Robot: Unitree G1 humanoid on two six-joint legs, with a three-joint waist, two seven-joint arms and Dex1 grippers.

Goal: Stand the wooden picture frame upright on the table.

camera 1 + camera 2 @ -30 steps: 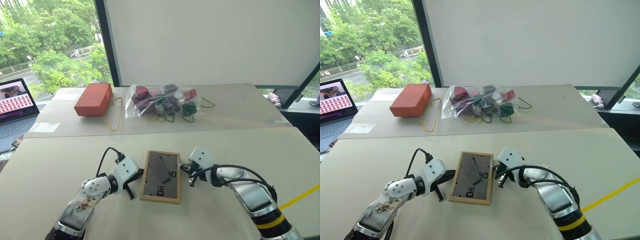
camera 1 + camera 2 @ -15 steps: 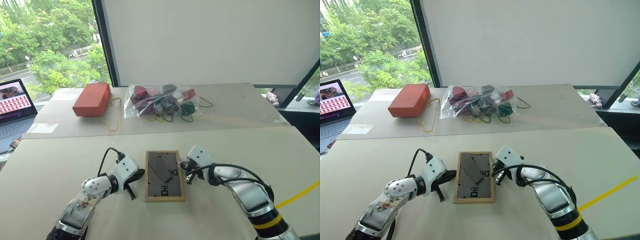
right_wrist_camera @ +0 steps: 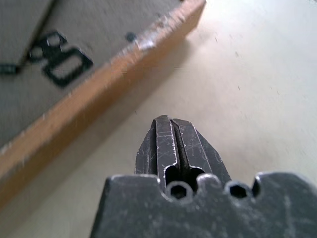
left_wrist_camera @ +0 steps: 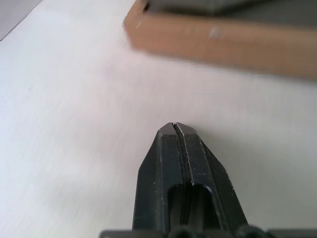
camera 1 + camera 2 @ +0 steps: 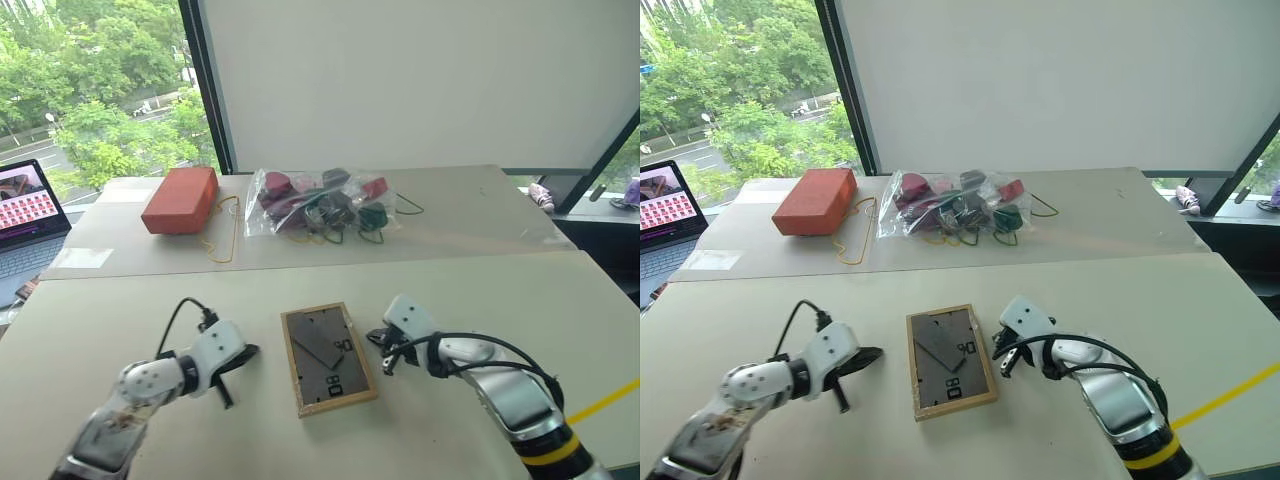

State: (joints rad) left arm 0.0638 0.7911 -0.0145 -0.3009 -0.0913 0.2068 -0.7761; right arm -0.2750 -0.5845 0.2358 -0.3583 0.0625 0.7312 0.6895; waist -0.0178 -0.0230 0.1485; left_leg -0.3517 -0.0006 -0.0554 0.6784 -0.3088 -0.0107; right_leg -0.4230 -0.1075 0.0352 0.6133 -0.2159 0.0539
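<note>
On the table (image 5: 120,300), one wooden picture frame (image 5: 328,358) lies flat, back up, between my two pincers: left gripper (image 5: 228,375) and right gripper (image 5: 384,356), both pinched closed, holding nothing. I judge it best to open one, grip a long edge, tip gently. Beyond: one red block (image 5: 181,198), one bag of oddments (image 5: 322,205), one laptop (image 5: 28,232).
</note>
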